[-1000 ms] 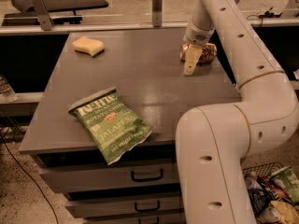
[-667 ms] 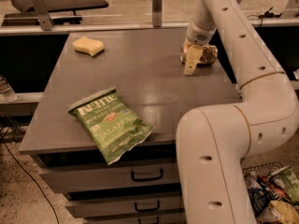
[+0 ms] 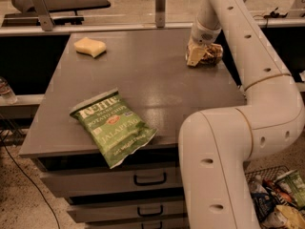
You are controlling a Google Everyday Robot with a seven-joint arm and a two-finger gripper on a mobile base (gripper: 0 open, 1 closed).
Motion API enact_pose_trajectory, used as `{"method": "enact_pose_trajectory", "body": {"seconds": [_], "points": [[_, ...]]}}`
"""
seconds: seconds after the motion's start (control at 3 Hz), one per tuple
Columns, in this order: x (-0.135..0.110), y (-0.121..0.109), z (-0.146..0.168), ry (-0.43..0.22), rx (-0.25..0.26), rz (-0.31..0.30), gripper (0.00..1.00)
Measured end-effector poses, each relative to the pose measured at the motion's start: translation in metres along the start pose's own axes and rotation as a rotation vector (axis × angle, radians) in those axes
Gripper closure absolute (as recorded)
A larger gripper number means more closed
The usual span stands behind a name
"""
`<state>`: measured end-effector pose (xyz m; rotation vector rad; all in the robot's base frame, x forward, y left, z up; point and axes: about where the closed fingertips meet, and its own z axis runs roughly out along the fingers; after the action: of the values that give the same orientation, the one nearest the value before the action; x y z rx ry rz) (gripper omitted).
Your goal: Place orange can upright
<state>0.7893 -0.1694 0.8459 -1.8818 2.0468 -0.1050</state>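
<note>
The orange can lies at the far right of the grey table, close to its right edge. It shows as a small orange-brown body with dark and pale markings, partly hidden by the gripper. My gripper hangs from the white arm and is down at the can's left side, right against it. I cannot tell whether the can rests on the table or is held.
A yellow sponge lies at the table's far left. A green bag of jalapeño chips lies at the near left, overhanging the front edge. My arm's large white links stand at the table's near right. Drawers sit below.
The gripper has been closing at the can. The can, the sponge and the chip bag stay where they were.
</note>
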Motion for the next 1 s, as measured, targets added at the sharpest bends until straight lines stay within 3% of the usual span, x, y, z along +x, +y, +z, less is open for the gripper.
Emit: {"method": "enact_pose_trajectory", "body": {"seconds": [0.33,0.67,1.0], "points": [[-0.019,0.016,-0.051,-0.140,0.001,-0.062,1.00],[-0.046,0.036,-0.123,-0.355,0.030,-0.102,1.00],[-0.068,0.066,-0.173,-0.652,-0.024,-0.069,1.00]]}}
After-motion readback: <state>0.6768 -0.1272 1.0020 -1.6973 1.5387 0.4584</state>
